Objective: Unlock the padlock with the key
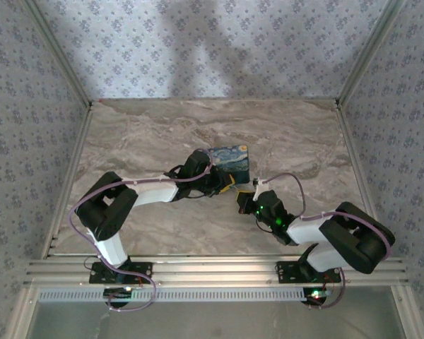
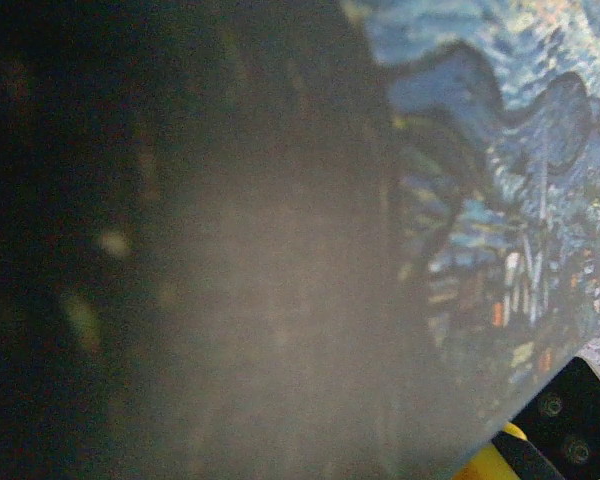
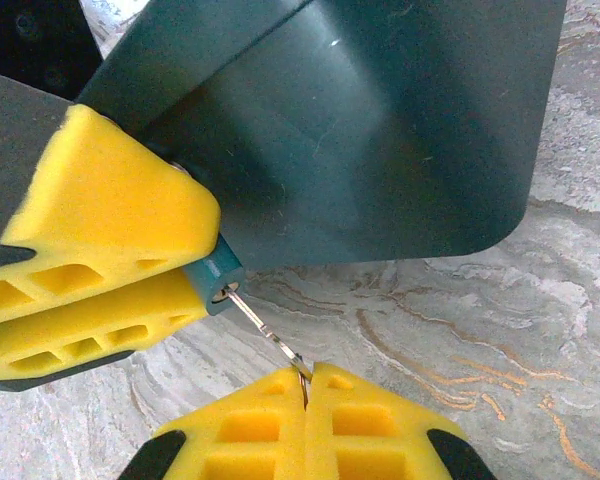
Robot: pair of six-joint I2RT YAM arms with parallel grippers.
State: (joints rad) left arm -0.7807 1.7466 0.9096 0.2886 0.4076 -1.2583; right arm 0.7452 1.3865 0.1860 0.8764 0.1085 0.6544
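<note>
My right tool (image 3: 305,388) is pinching the key (image 3: 268,338), closed fully on it. My left tool (image 3: 205,270) is clamping the padlock (image 3: 218,284) over the marbled grey bench (image 1: 155,134), just beside the painted box (image 1: 230,161). Floral-patterned walls (image 1: 198,42) are enclosing the bench on three sides.

Soft, even light from above brightens the marble table (image 1: 162,134) around the blue painted box (image 1: 230,162), broad faint shadows cross the wall (image 1: 212,49) behind it, the left wrist view beside it is dim and blurred, and the right wrist view beneath it is bright and sharp.
</note>
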